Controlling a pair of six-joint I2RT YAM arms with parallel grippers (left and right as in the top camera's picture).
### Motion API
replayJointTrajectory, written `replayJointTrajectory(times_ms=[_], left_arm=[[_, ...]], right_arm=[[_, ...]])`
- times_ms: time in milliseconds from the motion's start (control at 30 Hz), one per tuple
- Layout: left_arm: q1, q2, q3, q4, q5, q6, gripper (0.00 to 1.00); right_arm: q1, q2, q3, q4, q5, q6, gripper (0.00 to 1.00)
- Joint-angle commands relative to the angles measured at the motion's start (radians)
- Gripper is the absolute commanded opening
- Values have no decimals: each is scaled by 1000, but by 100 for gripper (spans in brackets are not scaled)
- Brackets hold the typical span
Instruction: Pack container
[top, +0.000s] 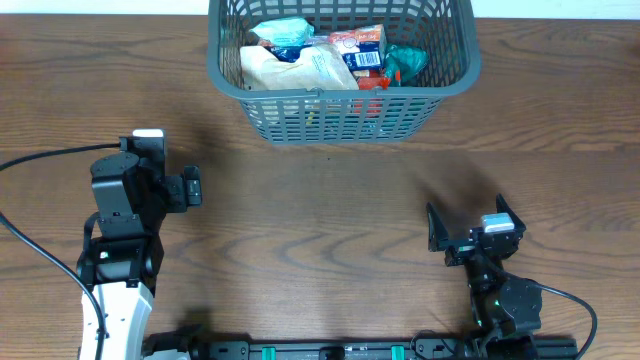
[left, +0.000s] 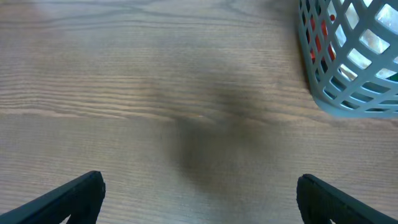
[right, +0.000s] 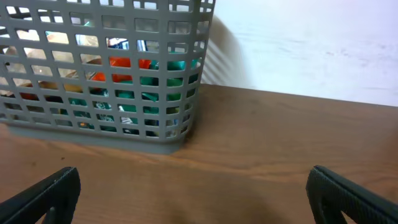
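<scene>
Where brown wood-grain table (top: 330, 220) meets pale wall (right: 311, 43), packed container (top: 340, 120)

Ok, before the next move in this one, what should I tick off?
1. Container upright on the table: ok.
2. Snack packets inside it, none hanging over the rim: ok.
3. Left gripper: jaws open, holding nothing: ok.
4. Right gripper: jaws open, holding nothing: ok.
5. Both arms apart from the container: ok.
6. More packets left to pack: cannot tell.
</scene>
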Motion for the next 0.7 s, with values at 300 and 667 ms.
replayJointTrajectory(times_ms=[300,667], left_arm=[[-77,-314,-121,-57,64,-16,99],[-145,-752,-562,405,79,-16,98]], right_arm=[[10,-6,-6,1,-8,-15,99],[10,-6,-6,1,-8,-15,99]])
